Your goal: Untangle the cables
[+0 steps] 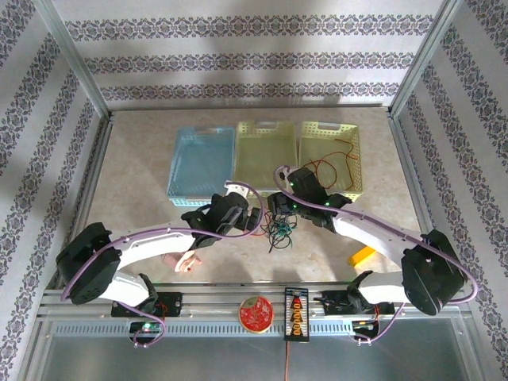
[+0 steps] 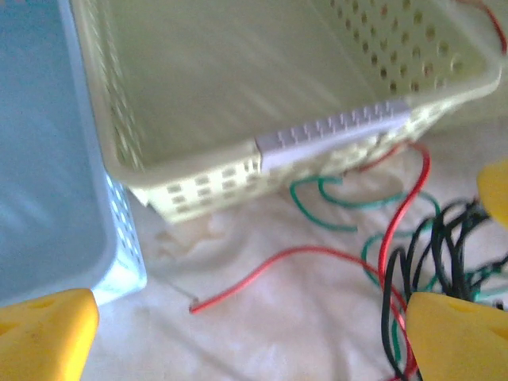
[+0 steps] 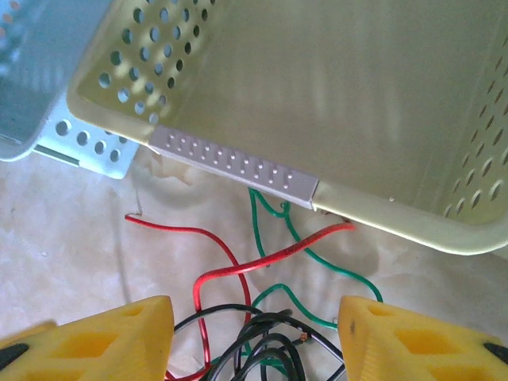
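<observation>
You saw thin, squiggly red, green and black cables (image 1: 279,228) tangled mid-table, against the perforated yellow-green plastic basket's (image 1: 262,159) near edge, a loose red wire (image 1: 333,168) in the right-hand matching basket (image 1: 317,139), left gripper (image 2: 250,341) and right gripper (image 3: 254,341) both spread open.

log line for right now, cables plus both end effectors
cables: tangled, by middle basket | left end effector: open, empty | right end effector: open over tangle

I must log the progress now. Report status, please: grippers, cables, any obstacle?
Left gripper open, right gripper open. Cables tangled between them, none gripped. Yellow basket close behind the tangle.
</observation>
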You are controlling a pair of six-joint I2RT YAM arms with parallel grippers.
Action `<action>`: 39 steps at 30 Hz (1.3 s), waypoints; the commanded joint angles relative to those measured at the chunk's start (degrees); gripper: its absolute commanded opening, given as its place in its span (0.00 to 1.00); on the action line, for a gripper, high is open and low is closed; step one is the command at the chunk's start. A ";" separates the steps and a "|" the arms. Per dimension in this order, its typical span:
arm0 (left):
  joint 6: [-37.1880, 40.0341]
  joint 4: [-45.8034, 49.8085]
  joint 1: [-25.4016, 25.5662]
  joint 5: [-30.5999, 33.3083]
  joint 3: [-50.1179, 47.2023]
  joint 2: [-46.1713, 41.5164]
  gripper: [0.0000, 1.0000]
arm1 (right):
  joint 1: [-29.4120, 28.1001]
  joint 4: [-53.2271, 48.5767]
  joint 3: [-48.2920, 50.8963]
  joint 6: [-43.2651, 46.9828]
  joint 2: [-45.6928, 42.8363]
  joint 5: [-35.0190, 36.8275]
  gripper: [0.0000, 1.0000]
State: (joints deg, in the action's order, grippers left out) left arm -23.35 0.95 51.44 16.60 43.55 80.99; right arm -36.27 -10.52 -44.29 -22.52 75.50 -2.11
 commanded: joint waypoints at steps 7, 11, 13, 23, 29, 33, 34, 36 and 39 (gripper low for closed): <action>6.20 9.36 1.03 -16.35 -2.94 -1.98 0.99 | 0.21 -2.09 -1.32 -1.47 2.93 -0.22 0.57; 6.89 8.49 1.03 -13.69 -2.67 1.41 0.97 | 0.92 -2.11 -1.84 -1.81 3.42 -0.44 0.56; 7.15 7.21 1.03 -10.94 -2.47 2.81 0.94 | 1.07 -2.22 -2.09 -1.69 3.67 -0.91 0.56; 10.61 0.24 0.68 -7.68 -0.58 10.75 0.70 | 1.17 -2.69 -1.78 -1.66 4.01 -1.76 0.56; 9.74 -4.82 0.68 -5.82 -0.99 11.77 0.29 | 1.17 -2.65 -1.02 -2.22 4.28 -2.11 0.56; 8.51 -8.68 0.60 -3.54 -2.62 8.28 0.06 | 1.08 -2.64 -0.36 -2.68 4.20 -2.24 0.56; 8.34 -9.04 0.59 -3.33 -2.85 7.24 0.02 | 1.03 -2.58 -0.19 -2.79 4.20 -2.35 0.56; 7.99 -8.35 0.50 -2.70 -2.77 5.33 0.00 | 1.01 -2.66 0.14 -2.92 4.04 -2.21 0.56; 7.30 -7.33 0.50 -0.80 -3.02 1.80 0.00 | 0.86 -2.65 1.11 -3.24 3.66 -1.82 0.56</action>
State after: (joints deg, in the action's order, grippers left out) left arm -14.63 -4.27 51.64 12.69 41.10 86.32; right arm -35.73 -12.45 -44.45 -24.47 79.29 -3.95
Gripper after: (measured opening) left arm 0.048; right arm 0.557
